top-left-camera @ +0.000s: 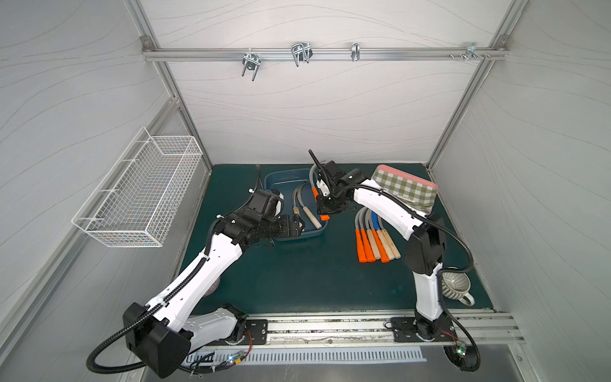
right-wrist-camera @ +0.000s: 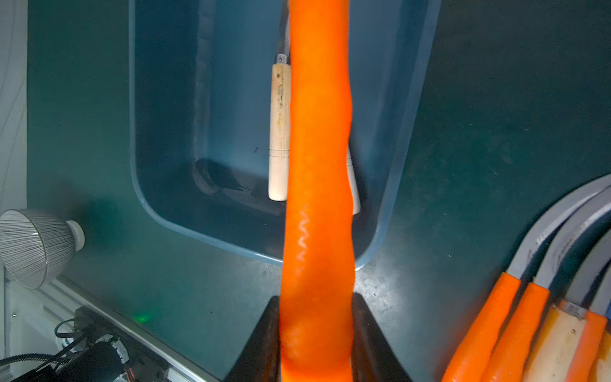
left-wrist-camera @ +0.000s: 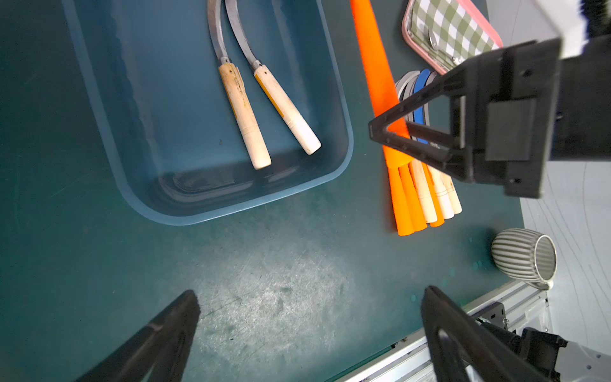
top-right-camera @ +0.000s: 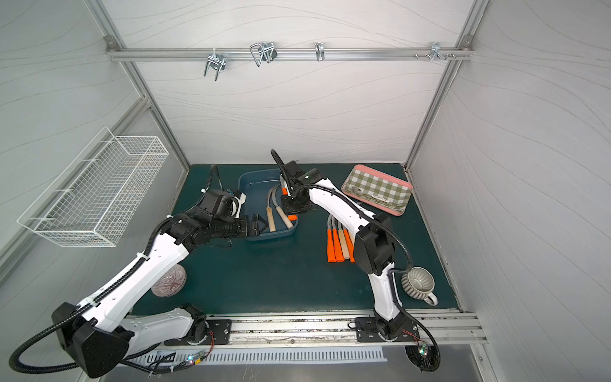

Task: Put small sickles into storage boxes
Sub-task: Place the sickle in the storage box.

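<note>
Clamping an orange-handled sickle [right-wrist-camera: 317, 165], the right jaws are held above the tub [left-wrist-camera: 158, 99] containing two wood-handled sickles [left-wrist-camera: 244, 115]; left jaws, at its seven o'clock, are spread.

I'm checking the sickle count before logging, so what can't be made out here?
Held orange sickle: blade cut off by the right wrist view's edge.
Sickle pile: partly behind the right arm in a top view; count unsure.
Striped bowl: partly under the left arm, top view.
Small item in checked tray: too small, top views.
</note>
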`<action>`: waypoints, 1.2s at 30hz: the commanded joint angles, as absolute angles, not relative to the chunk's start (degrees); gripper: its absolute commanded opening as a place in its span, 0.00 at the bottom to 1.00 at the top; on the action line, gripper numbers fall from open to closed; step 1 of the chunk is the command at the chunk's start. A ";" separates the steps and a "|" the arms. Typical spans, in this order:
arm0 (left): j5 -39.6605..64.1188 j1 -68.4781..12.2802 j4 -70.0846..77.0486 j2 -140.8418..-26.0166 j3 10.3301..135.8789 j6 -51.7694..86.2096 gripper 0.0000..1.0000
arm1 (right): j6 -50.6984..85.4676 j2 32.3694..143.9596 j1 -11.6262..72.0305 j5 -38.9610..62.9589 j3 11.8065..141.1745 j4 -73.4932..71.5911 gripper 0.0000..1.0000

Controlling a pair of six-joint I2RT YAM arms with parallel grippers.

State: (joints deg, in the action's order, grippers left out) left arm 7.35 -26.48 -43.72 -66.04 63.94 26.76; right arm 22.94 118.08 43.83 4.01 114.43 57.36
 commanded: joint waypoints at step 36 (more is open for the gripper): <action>11.95 -21.62 -44.65 -61.37 57.13 26.90 0.99 | 23.29 141.65 45.60 7.84 127.42 51.01 0.27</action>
State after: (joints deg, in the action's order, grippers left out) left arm 11.27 -22.00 -44.66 -62.11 56.84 27.16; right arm 23.99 140.22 45.63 7.77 125.69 50.92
